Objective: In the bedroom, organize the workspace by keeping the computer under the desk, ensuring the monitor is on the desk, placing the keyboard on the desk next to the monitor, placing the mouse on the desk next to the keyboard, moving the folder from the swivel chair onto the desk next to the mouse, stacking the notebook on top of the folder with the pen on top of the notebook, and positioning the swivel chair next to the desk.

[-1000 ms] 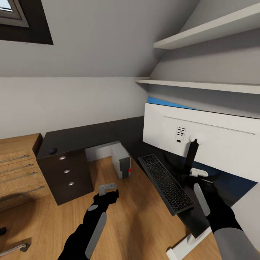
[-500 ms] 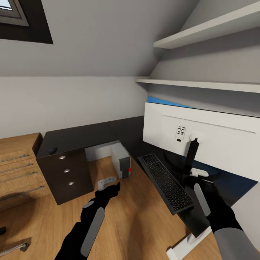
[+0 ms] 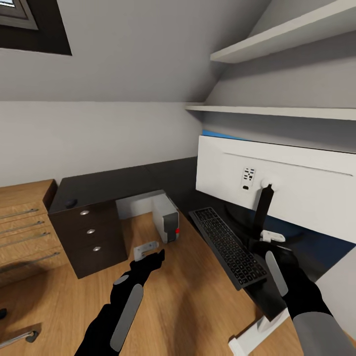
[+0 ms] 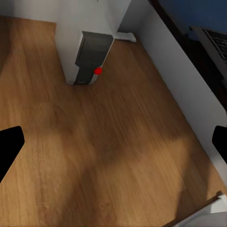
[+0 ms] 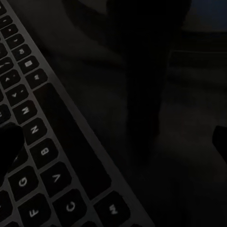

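Two pincers, both spread wide, empty: left pincer [image 3: 148, 250] low centre above wood floor [image 4: 109, 156], right pincer [image 3: 271, 242] lower right. Slim grey dark-keyed keyboard [image 3: 227, 245] on glossy black surface [image 3: 113, 185] beside wide white-backed monitor [image 3: 296, 190]. Small light-grey tower computer [image 3: 165, 217] centre, beneath surface.

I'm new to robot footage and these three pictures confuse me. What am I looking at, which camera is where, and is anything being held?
It is a simulated two-armed robot in an attic bedroom. The head view looks down over both black arms. The left gripper hangs over the wood floor near the computer, which stands under the desk. The left wrist view looks along that gripper at the same computer. The right gripper hovers by the monitor stem, beside the keyboard; the right wrist view shows the keys close up. Both grippers look open, holding nothing.
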### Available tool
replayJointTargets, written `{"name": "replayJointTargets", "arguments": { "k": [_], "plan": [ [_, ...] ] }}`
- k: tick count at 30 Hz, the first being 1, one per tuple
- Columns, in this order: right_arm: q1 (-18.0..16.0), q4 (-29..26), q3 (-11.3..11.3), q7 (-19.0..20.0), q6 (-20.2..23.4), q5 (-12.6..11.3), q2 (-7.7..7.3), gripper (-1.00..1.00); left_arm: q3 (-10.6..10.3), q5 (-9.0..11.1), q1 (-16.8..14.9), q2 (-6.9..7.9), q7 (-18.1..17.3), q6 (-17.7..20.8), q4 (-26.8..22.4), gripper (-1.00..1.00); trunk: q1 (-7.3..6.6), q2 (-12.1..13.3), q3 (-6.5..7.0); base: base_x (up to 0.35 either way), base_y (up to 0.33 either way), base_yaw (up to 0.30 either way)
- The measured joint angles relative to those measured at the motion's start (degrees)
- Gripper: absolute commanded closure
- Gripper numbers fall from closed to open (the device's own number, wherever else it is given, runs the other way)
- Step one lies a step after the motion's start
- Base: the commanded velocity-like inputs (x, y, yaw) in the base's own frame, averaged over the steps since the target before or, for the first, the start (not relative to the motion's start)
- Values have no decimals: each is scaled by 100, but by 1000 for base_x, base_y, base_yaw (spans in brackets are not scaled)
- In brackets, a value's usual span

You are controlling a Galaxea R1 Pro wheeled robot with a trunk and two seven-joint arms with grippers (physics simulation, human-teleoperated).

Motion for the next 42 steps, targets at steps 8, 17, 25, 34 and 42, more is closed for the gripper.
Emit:
{"name": "replayJointTargets", "arguments": {
  "k": [8, 17, 25, 34, 42],
  "plan": [
    [0, 5, 1, -1, 0, 13, 0, -100, 0, 0, 0, 0, 0, 1, 0, -100, 176, -321, -144, 0, 0, 0],
    [0, 12, 1, 4, 0, 12, 0, -100, 9, 0, 0, 0, 1, 1, 0, -100, 373, -682, -305, 0, 0, 0],
    [-4, 55, 1, 6, 0, -17, -2, -100, 9, 0, 0, 0, 1, 2, 0, -100, 549, -1004, -448, 0, 0, 0],
    [-3, -161, -1, 6, -2, -3, 0, -100, 13, -2, 0, 5, -2, 6, 0, -100, 746, -1365, -610, 0, 0, 0],
    [-2, -262, 1, 6, -2, 3, 0, -100, 11, 0, 0, 7, -2, 7, 8, -100, 835, -1527, -682, 0, 0, 0]
  ]
}}
